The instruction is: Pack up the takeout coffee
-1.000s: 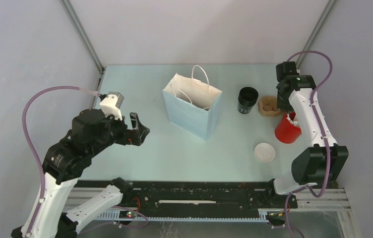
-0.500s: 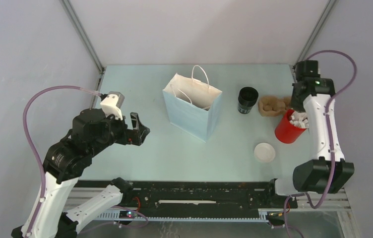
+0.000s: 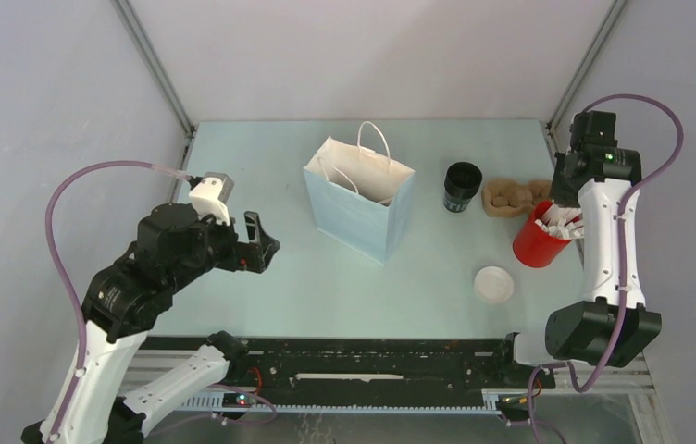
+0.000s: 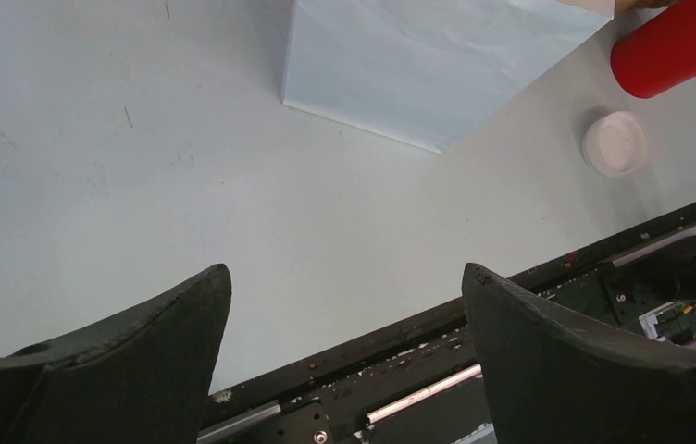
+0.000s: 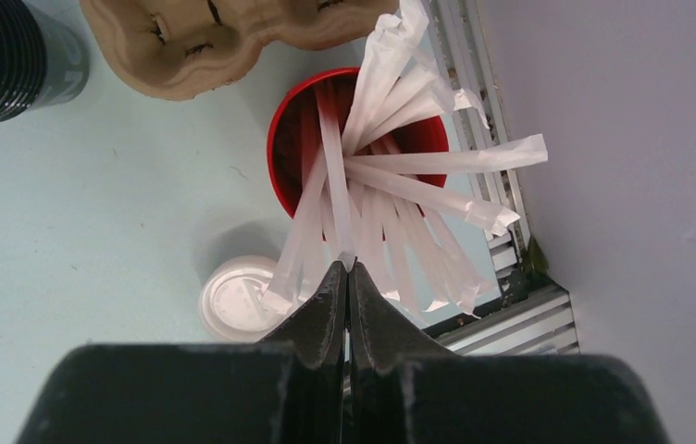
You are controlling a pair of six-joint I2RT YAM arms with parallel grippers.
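in the last second my right arm has swung back toward the far right corner. my right gripper [image 5: 346, 268] is now clenched on one paper-wrapped straw [image 5: 330, 176], whose lower end is still inside the red cup [image 5: 279, 180]. i judge the straw is picked and should go next to the paper bag [image 3: 354, 217]. the black coffee cup [image 3: 462, 187] stands unpacked beside the bag, its lid [image 3: 493, 284] lying apart. my left gripper [image 4: 344, 273] hangs released and empty.

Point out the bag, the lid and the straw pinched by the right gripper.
bag [image 3: 355, 220]: top view, on its front face.
lid [image 3: 493, 284]: top view, at its centre.
straw [image 5: 332, 185]: right wrist view, midway along its wrapper.
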